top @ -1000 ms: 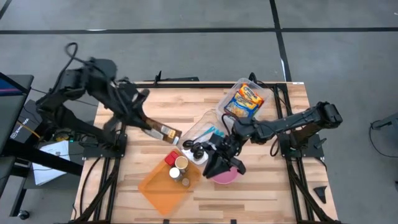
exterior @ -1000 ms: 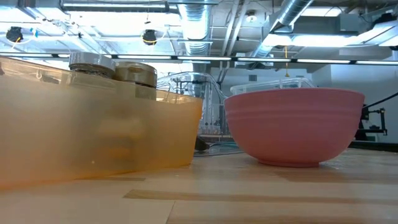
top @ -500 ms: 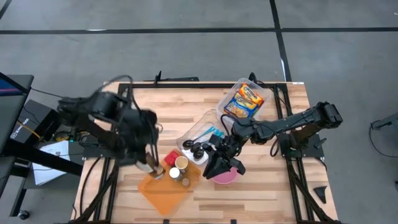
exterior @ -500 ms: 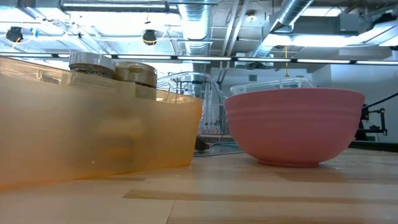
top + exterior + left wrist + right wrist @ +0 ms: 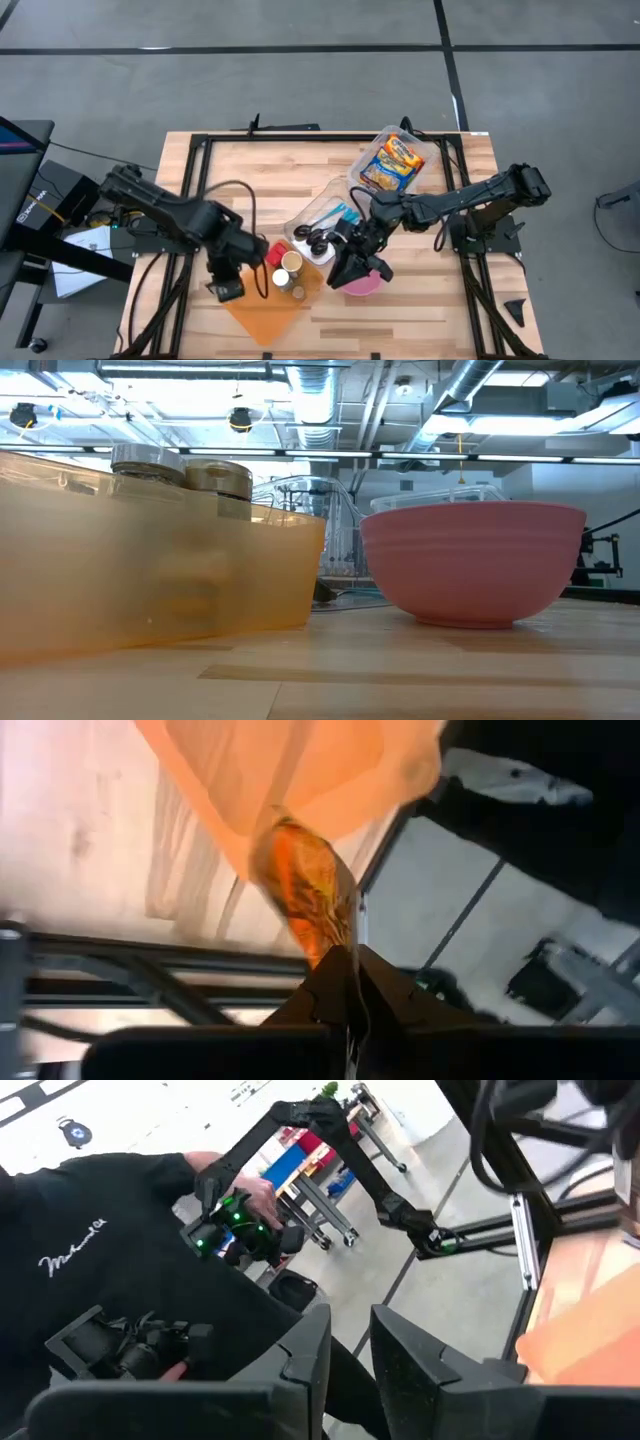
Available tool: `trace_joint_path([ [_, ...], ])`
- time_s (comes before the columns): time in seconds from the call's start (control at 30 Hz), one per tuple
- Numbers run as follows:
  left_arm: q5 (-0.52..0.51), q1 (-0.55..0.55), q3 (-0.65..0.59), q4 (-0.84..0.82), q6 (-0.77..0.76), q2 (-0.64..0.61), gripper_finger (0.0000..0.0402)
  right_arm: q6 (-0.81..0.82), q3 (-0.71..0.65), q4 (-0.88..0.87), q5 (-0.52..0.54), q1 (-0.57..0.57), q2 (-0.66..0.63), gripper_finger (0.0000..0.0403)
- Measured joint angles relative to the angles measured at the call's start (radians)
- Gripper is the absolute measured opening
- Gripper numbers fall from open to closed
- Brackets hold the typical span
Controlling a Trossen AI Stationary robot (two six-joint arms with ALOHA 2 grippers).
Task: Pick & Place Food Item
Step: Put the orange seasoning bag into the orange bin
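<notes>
The left pincer (image 5: pixel 228 287) hangs over the orange bin (image 5: pixel 262 303) near the counter's (image 5: pixel 420 310) front edge, its fingers pressed together on a crinkled snack packet (image 5: pixel 305 890). In the left wrist view the packet dangles from the fingertips (image 5: pixel 335 982) beside the bin's translucent orange wall. Inside the bin stand a red-topped can (image 5: pixel 274 256) and a pale-lidded jar (image 5: pixel 291 262), with two smaller round lids (image 5: pixel 281 279) close by; the low view shows two metal-lidded jars (image 5: pixel 185 475) rising above the bin's rim.

The right pincer (image 5: pixel 352 268) sits high above the pink bowl (image 5: pixel 364 285), which rests on the counter to the right of the bin, close but apart from it. Its fingers (image 5: pixel 310 1345) stand slightly apart with nothing visible between them. What the bowl holds cannot be told.

A clear tray (image 5: pixel 322 218) near the counter's middle holds dark-headed utensils with blue handles (image 5: pixel 347 212). Another clear tub (image 5: pixel 392 160) at the back right corner holds a yellow snack bag (image 5: pixel 390 163).

A person in a black shirt (image 5: pixel 90 1260) shows in the right wrist view.
</notes>
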Motion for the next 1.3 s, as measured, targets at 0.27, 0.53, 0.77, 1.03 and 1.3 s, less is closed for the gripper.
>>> trace_joint_path([
  [0.27, 0.001, -0.007, -0.17, 0.275, -0.268, 0.0, 0.0001, 0.0, 0.0, -0.076, -0.107, 0.0, 0.0, 0.0071],
  [0.53, -0.095, -0.007, -0.253, 0.379, -0.485, 0.0, 0.0001, -0.039, 0.0, -0.115, -0.254, 0.007, 0.0, 0.0071],
  [0.77, -0.145, 0.002, -0.322, 0.446, -0.601, 0.0, 0.0, -0.055, 0.0, -0.17, -0.371, 0.006, 0.001, 0.0071],
  [1.03, -0.201, 0.002, -0.392, 0.529, -0.71, 0.0, 0.0, -0.056, 0.0, -0.191, -0.443, 0.012, 0.001, 0.0071],
  [1.3, -0.265, 0.043, -0.401, 0.53, -0.749, 0.0, 0.0, -0.079, 0.0, -0.214, -0.471, 0.014, 0.001, 0.0071],
])
